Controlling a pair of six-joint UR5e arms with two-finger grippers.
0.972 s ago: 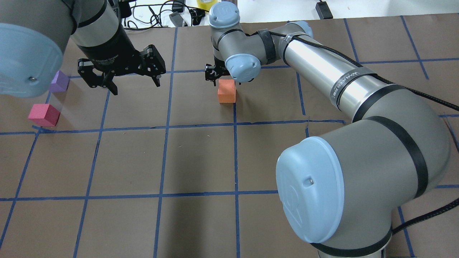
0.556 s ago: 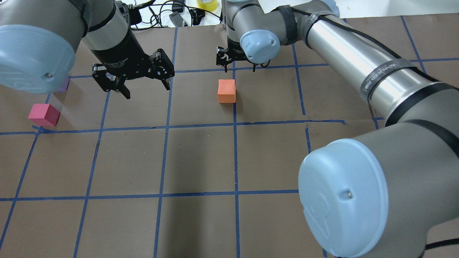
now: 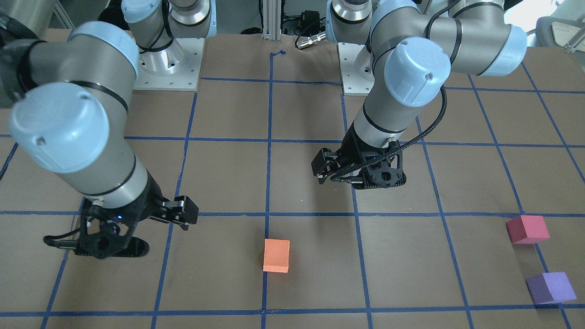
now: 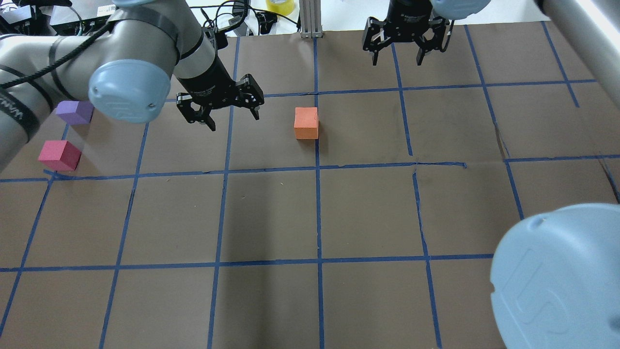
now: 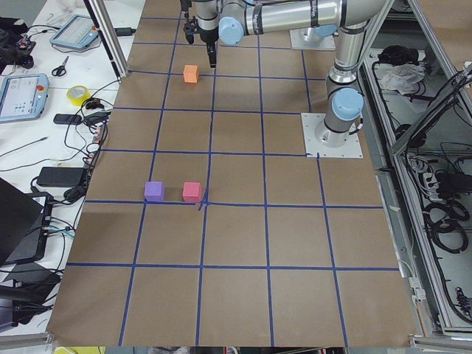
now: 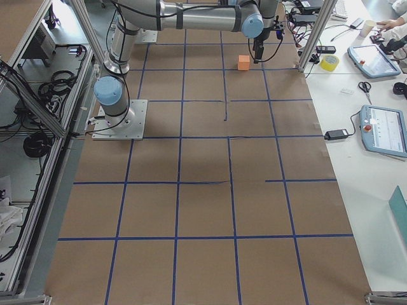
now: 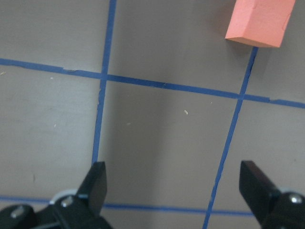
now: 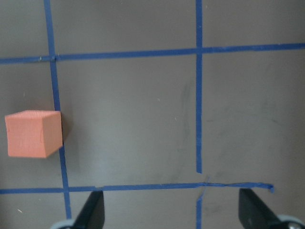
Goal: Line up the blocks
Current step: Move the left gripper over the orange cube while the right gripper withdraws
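- Orange block (image 4: 306, 123) is sitting on the brown table (image 4: 271, 218), right up against a blue tape line (image 4: 317, 203). It's outside both sets of jaws and nothing is touching it.
- Left gripper (image 4: 233, 120) hangs over the table with its jaws spread wide and nothing in them. The orange block is near it, off to one side and clear of the fingers. On the left wrist cam the block shows in the top corner, ahead of one finger rather than in the gap.
- Right gripper (image 4: 396, 60) also has its jaws wide and empty, and it's further from the orange block. On its own wrist cam the block sits off past one finger.
- Pinkish-red block (image 4: 59, 155) and purple block (image 4: 74, 112) are near each other but not touching. They're on the opposite side of the left gripper from the orange one, well apart from both sets of jaws.
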